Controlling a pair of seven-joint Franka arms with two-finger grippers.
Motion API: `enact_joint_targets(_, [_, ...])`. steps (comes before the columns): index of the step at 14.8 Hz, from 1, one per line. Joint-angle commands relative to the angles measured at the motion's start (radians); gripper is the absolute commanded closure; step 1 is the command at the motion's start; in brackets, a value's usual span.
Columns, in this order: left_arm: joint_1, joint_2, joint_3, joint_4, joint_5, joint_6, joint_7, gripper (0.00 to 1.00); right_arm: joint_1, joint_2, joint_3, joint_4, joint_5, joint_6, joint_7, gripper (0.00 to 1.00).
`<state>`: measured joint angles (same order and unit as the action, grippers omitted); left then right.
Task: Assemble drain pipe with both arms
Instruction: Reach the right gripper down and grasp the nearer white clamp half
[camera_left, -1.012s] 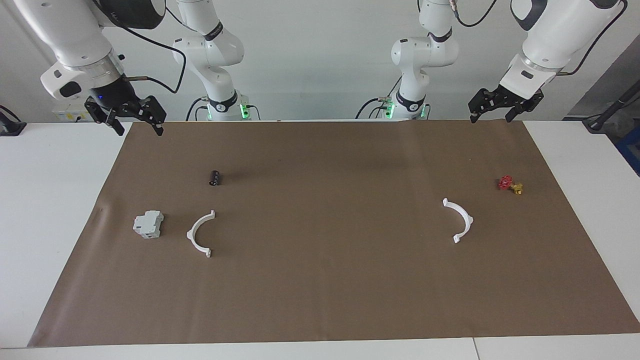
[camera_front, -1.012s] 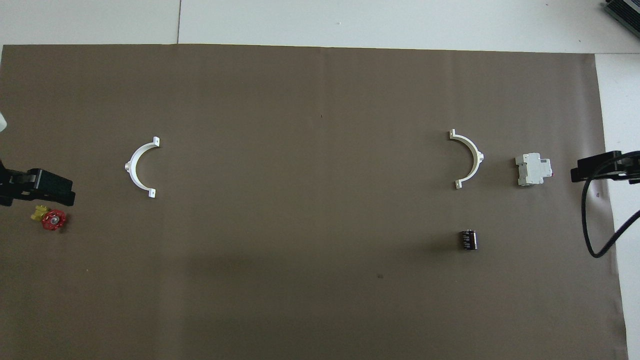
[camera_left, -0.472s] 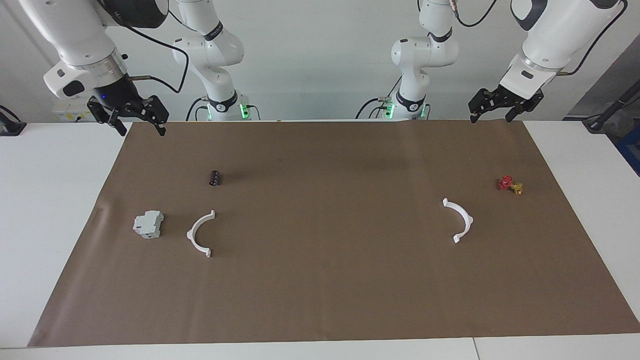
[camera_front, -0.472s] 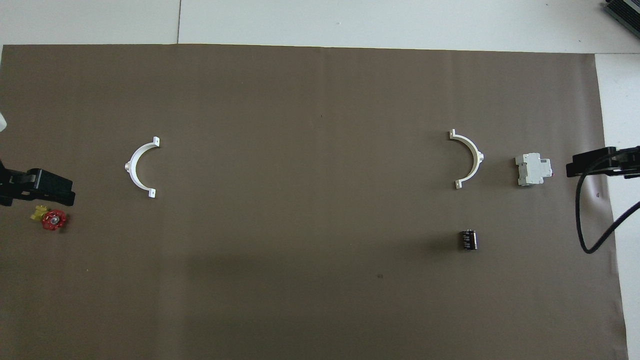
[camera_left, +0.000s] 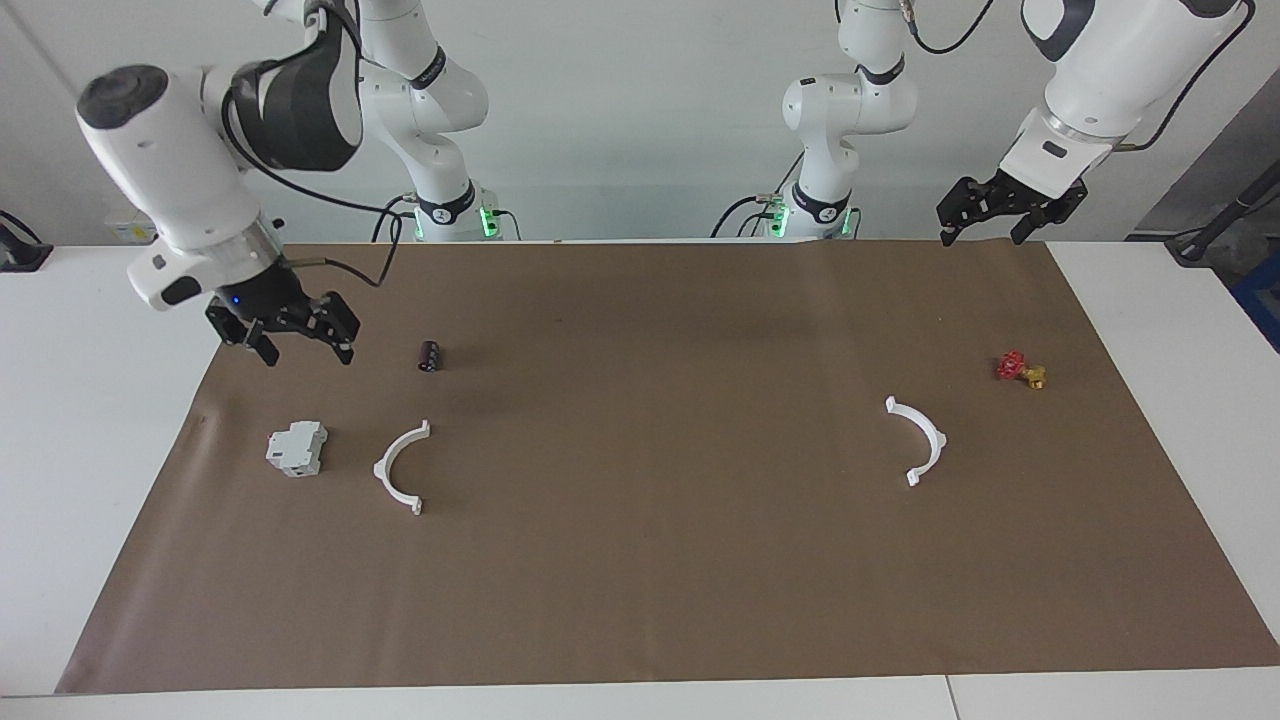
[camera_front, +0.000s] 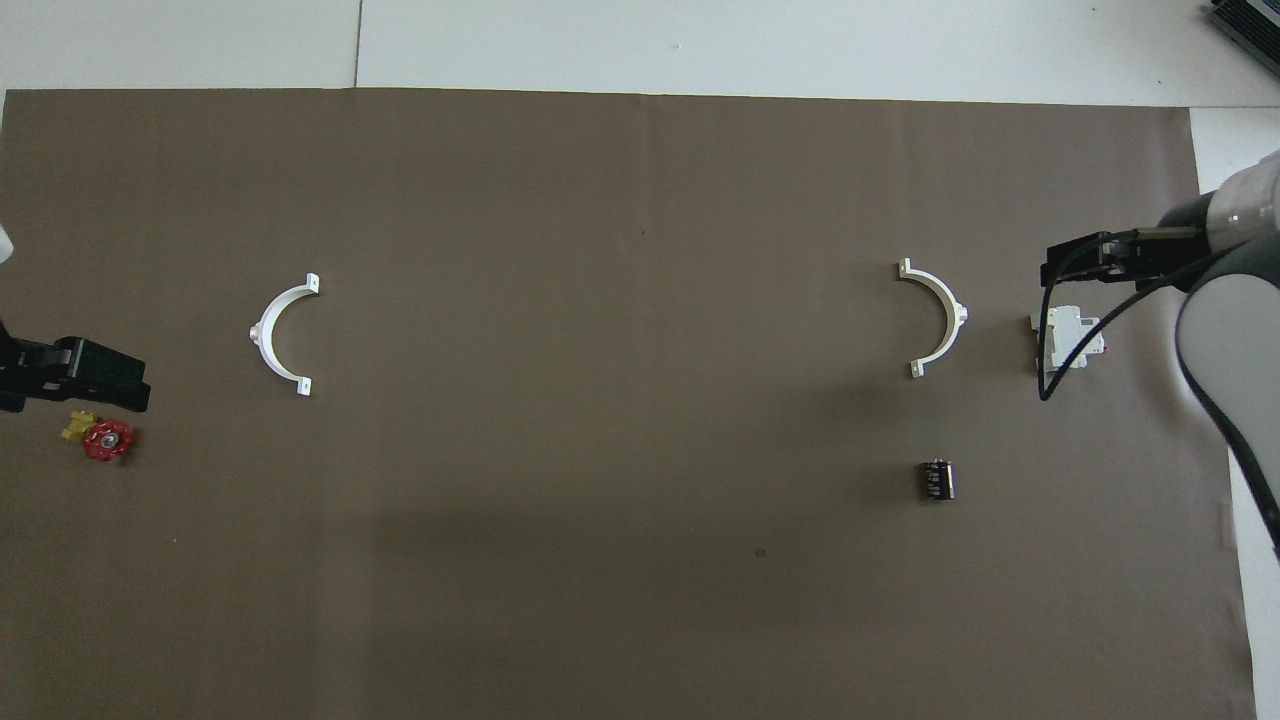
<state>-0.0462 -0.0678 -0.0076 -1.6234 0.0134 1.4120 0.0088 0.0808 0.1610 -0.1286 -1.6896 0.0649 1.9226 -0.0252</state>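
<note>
Facing view: right gripper (camera_left: 297, 335) hangs w/ jaws wide, holding nothing, over the brown mat (camera_left: 650, 560) near the grey-white block (camera_left: 297, 447). Left gripper (camera_left: 1010, 212) waits wide apart & empty over the mat's edge at its own end. 2 white half-rings lie on the mat well apart: 1 (camera_left: 404, 466) beside the block, the other (camera_left: 918, 440) near a red & yellow valve (camera_left: 1020, 369).

Overhead view: black cylinder (camera_front: 936, 478) sits nearer the robots than the half-ring by the block.
</note>
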Motion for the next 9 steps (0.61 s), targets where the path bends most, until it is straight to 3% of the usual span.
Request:
enact_joint_targets(1, [-0.012, -0.014, 0.012, -0.016, -0.012, 0.008, -0.013, 0.0, 0.02, 0.081, 0.0, -0.057, 0.032, 0.166, -0.086, 0.0])
enact_joint_targets(4, [-0.012, -0.013, 0.012, -0.016, -0.012, 0.008, -0.013, 0.0, 0.027, 0.139, 0.0, -0.194, 0.039, 0.399, -0.2, 0.0])
enact_joint_targets(9, [-0.012, -0.012, 0.012, -0.016, -0.012, 0.008, -0.013, 0.0, 0.013, 0.195, 0.0, -0.254, 0.099, 0.464, -0.288, 0.0])
